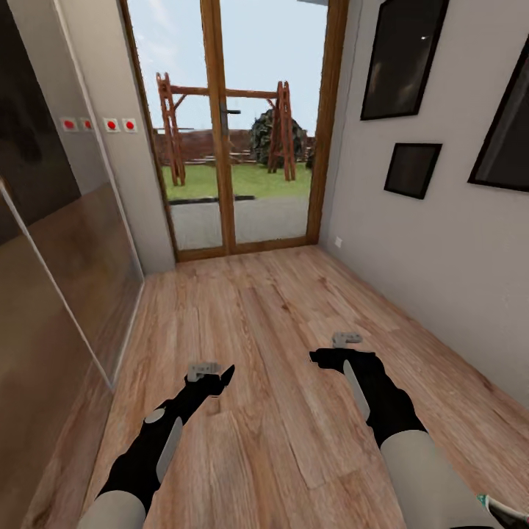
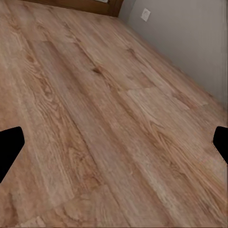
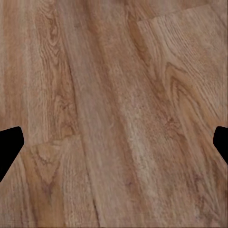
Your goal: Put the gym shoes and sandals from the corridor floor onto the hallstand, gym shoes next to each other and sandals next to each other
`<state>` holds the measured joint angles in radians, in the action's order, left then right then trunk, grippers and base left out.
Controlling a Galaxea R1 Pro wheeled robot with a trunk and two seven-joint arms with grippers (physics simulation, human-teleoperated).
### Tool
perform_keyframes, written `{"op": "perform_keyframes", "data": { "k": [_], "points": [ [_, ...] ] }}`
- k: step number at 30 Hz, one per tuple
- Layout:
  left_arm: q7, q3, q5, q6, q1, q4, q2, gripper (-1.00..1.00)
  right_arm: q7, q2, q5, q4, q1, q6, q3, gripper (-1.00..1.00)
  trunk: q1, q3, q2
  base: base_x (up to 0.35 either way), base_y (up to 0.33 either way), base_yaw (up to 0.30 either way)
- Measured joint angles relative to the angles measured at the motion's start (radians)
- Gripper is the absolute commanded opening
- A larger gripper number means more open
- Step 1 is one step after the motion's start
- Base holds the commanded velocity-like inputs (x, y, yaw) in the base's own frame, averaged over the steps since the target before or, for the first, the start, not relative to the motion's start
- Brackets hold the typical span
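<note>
The corridor floor [image 1: 272, 330] of light brown planks stretches ahead of me to a glazed door. I cannot make out the gym shoes, the sandals or the hallstand; there is only a sliver of something at the bottom right corner, and I cannot tell what it is. My left gripper [image 1: 222, 379] is held well above the planks at the lower left. In the left wrist view it [image 2: 114, 147] is open, with bare floor [image 2: 109, 95] between the black fingertips [image 2: 9, 149]. My right gripper [image 1: 322, 358] hangs at the lower right. It [image 3: 114, 147] is open too, over bare wood [image 3: 118, 95].
A wood-framed glass door [image 1: 235, 132] closes the far end. Glossy sliding panels [image 1: 51, 242] line the left side. The grey right wall [image 1: 426, 250] carries dark framed pictures [image 1: 404, 59]. A small white and teal sliver [image 1: 507, 508] shows at the bottom right corner; I cannot tell what it is.
</note>
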<state>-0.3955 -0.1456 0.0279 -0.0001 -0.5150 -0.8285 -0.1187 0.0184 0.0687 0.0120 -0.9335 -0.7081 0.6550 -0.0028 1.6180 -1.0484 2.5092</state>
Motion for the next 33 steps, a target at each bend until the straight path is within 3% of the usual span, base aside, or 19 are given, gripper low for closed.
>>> {"op": "perform_keyframes", "data": {
  "k": [10, 33],
  "points": [
    [0.000, 0.000, 0.000, 0.000, 0.000, 0.000, 0.000, 1.00, -0.001, 0.000, 0.000, 0.000, 0.000, 0.000, 0.000, 1.00, 0.000, 0.000, 0.000, 0.344, 0.006, -0.284],
    [0.000, 0.000, 0.000, 0.000, 0.000, 0.000, 0.000, 1.00, 0.004, 0.000, 0.003, 0.000, 0.000, 0.000, -0.001, 1.00, 0.000, 0.000, 0.000, 0.346, 0.001, -0.014]
  ]
}}
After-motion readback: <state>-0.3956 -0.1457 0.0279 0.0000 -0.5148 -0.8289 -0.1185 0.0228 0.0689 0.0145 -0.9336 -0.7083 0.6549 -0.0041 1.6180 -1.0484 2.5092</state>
